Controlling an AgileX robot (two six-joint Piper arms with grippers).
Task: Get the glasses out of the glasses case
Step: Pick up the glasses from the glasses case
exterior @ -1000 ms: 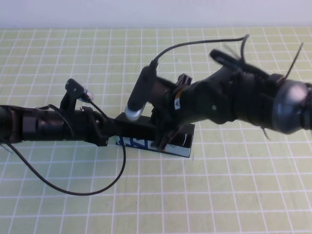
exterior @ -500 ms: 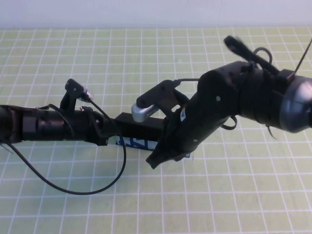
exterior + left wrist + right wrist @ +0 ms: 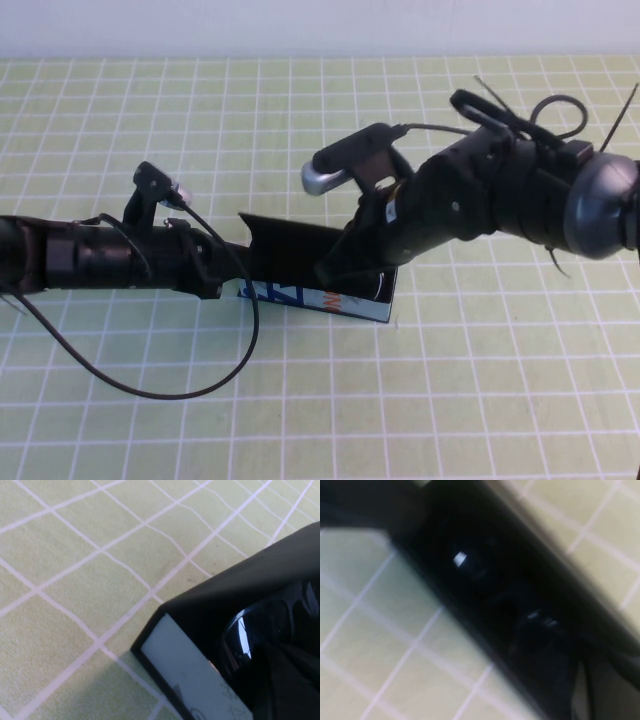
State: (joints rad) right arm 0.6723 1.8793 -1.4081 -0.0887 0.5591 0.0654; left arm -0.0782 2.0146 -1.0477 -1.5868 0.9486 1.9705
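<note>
The glasses case (image 3: 300,296) lies mid-table with its black lid (image 3: 285,238) raised open and its light blue printed side facing me. My left gripper (image 3: 228,283) is at the case's left end and holds its wall. In the left wrist view the case corner (image 3: 190,680) is close, with a glossy lens of the black glasses (image 3: 252,630) inside. My right gripper (image 3: 335,272) reaches down into the open case from the right. The right wrist view shows the dark glasses (image 3: 480,575) in the black lining, blurred.
The table is covered by a green cloth with a white grid (image 3: 450,400). A black cable (image 3: 170,385) loops from the left arm over the cloth in front of the case. A white wall runs along the far edge.
The right arm swung up and back from the case's front, and the lid, flat a second ago, now stands open. The left arm and the case base have not moved.
</note>
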